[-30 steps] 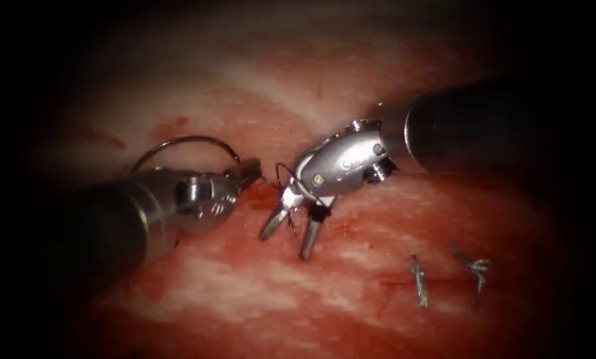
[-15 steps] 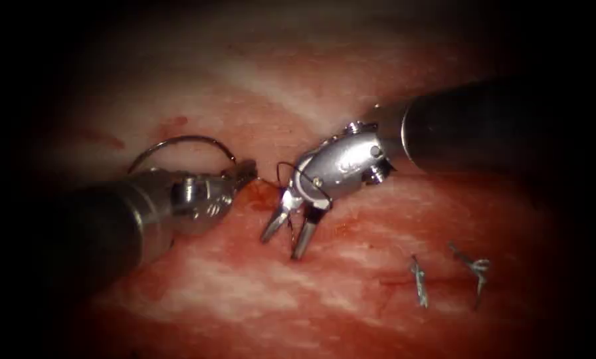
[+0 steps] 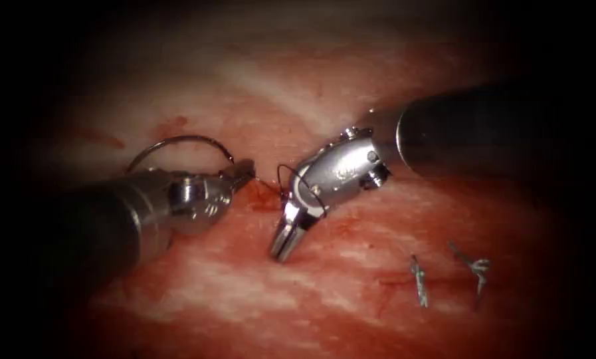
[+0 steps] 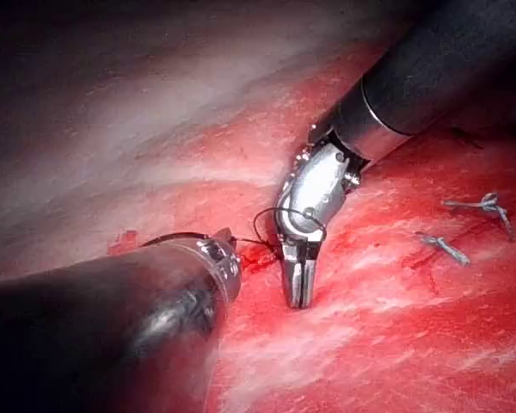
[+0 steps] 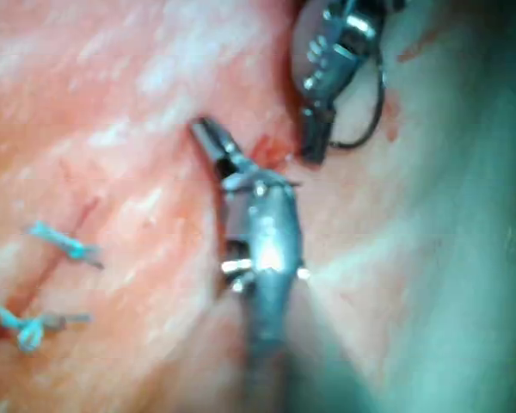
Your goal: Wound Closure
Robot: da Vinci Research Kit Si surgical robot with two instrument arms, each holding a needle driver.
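Since the earlier frames, the right end effector (image 3: pixel 283 247) has closed from a wide spread to a narrow tip resting on the tissue (image 3: pixel 351 292) just right of the cut (image 3: pixel 264 197). Left end effector (image 3: pixel 243 172) clamps the needle (image 3: pixel 178 142) near one end, clear of tissue. Thread (image 3: pixel 286 178) loops over the right tool's wrist. Needle: stiff, light, slippery; probably best gripped mid-curve.

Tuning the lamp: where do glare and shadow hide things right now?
Endoscope view: a dark rim swallows both shafts; glare on the right tool, jaws shut, whether on thread unclear; the left tool grips the needle near one end, apparently clear of the tissue, well lit. Left wrist view: the left shaft lies in shadow.
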